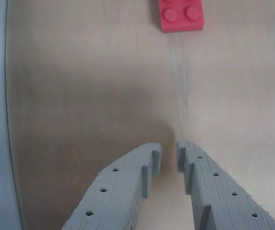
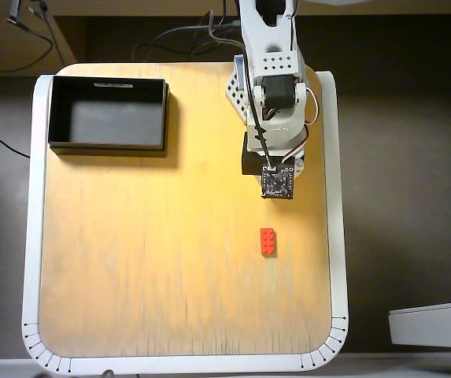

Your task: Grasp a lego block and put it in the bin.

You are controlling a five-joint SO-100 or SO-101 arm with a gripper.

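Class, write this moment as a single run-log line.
phase: approach | gripper: nearly closed, empty | lego block: on table, ungrasped, ahead of gripper | bin: empty, far corner

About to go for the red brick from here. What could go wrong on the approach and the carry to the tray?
1. The gripper looks nearly shut, its fingertips a slit apart; unless it opens first it may push the lego block instead of straddling it.
2. In the wrist view the block sits right of the gripper's line, so a straight advance could clip one corner.
3. The bin is far across the table; a weak grip may drop it.
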